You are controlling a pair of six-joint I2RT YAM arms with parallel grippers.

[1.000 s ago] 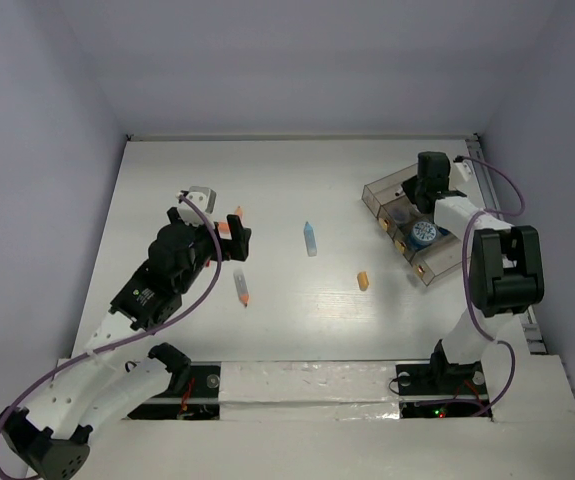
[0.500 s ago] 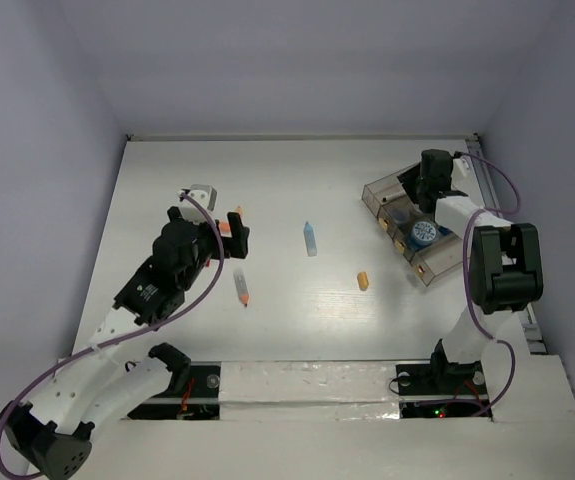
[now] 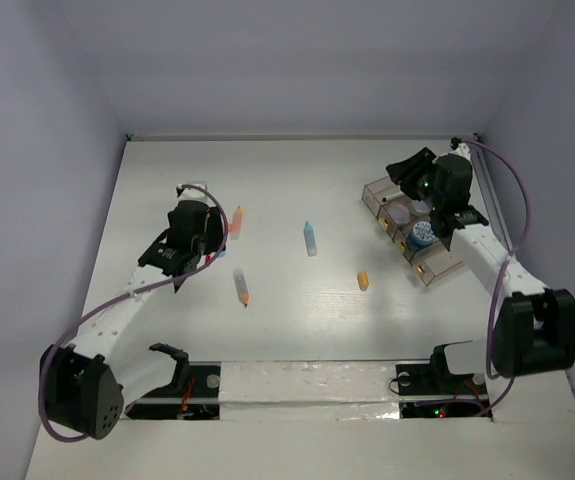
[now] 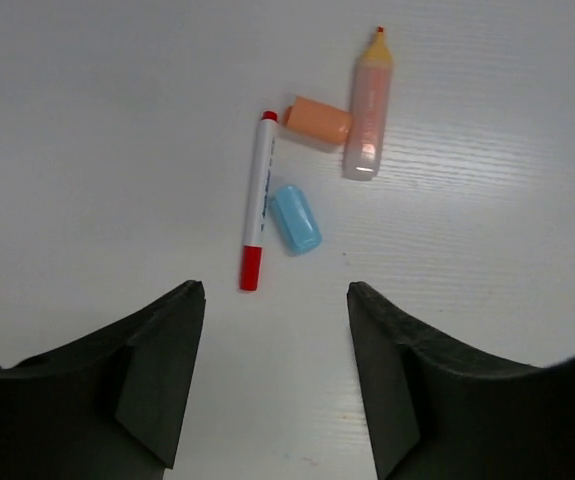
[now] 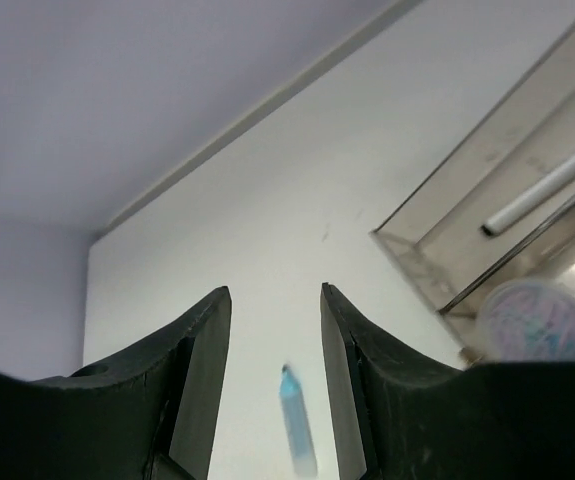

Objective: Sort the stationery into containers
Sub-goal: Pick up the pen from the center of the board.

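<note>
Left wrist view: we are hovering our left gripper, jaws apart, just short of the red-capped marker lying on the table. We are judging it light, stiff and slippery, so mid-barrel looks the safest hold.

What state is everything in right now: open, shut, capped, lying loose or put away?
Left end effector, open, empty.
Right end effector, open, empty.
Orange highlighter, uncapped, lying loose.
Orange cap, off, lying loose.
Light-blue cap, off, lying loose.
Red-ended pen, lying flat.
Light-blue marker, lying loose.
Blue-lidded jar, lidded, inside tray.
</note>
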